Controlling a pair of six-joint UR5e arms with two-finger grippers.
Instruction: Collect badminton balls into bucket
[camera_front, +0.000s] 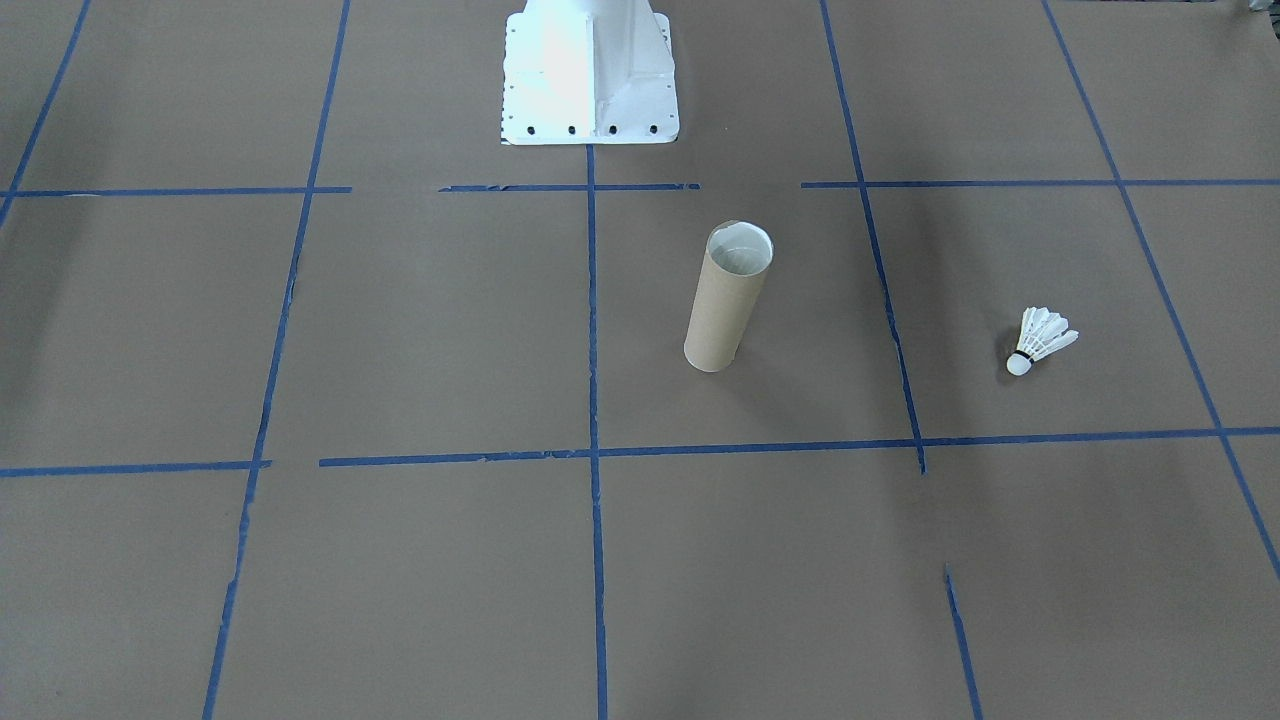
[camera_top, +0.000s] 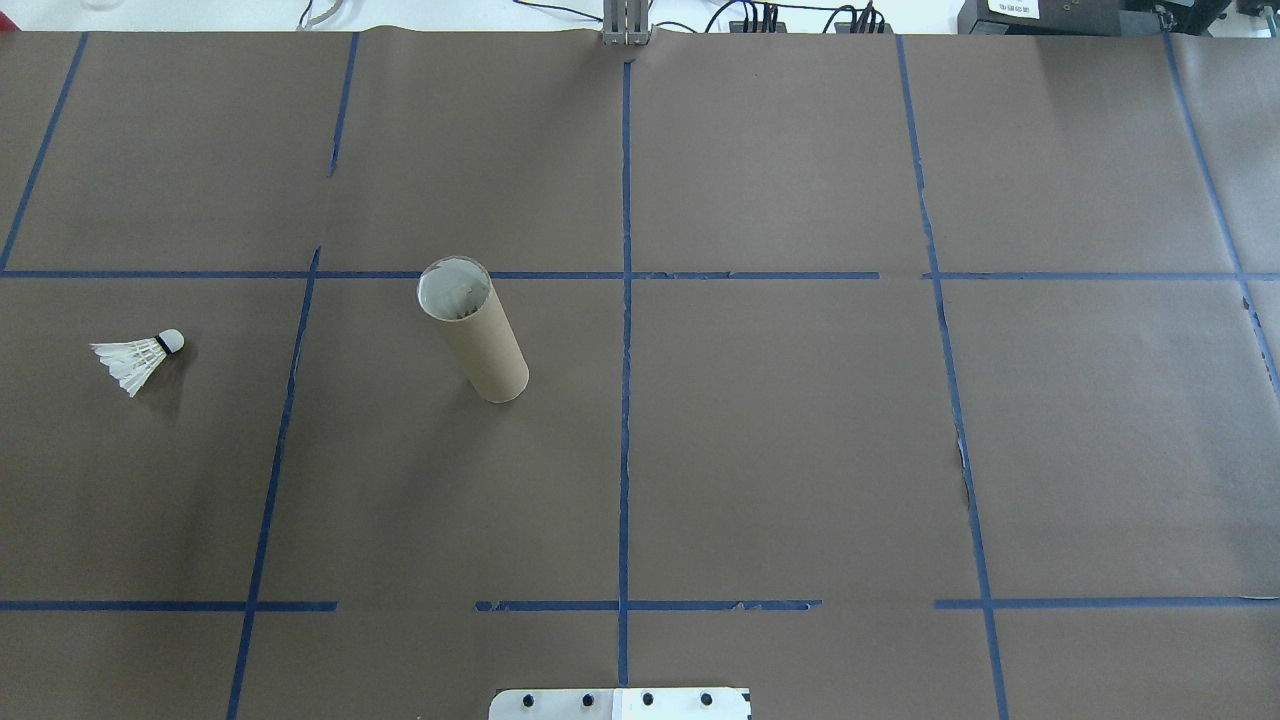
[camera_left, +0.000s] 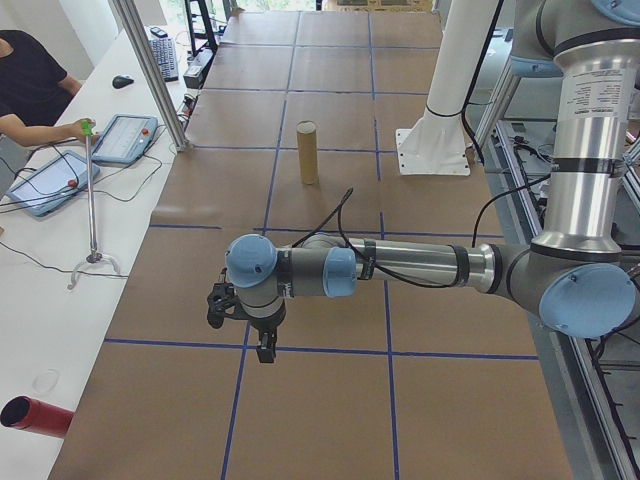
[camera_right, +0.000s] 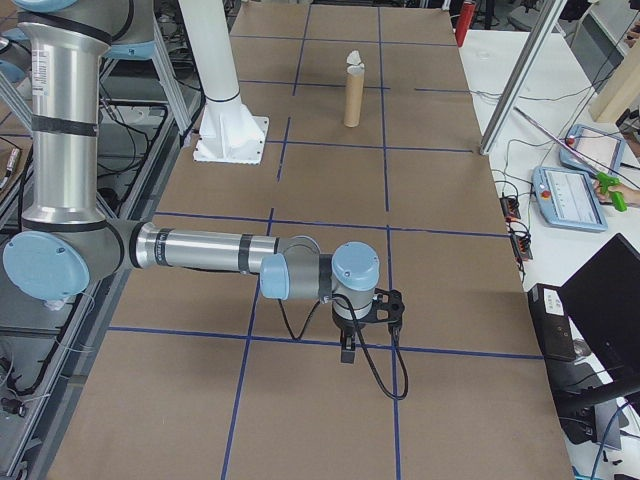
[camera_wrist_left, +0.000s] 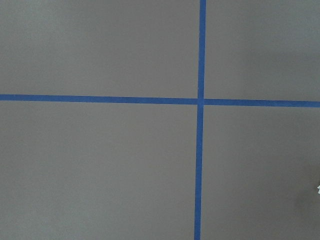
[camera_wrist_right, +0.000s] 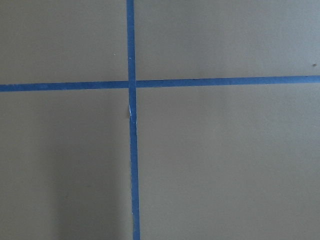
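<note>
The shuttlecock (camera_top: 140, 360) is lying on its side near the surface's left edge, well apart from the upright bucket (camera_top: 473, 328). Both hands' openings: cannot tell. A clumsy drop is risking tipping that tall tube or crushing feathers.

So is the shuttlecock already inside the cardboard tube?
No, in the overhead view the shuttlecock lies on its side on the brown paper, well apart from the upright cardboard tube.
</note>
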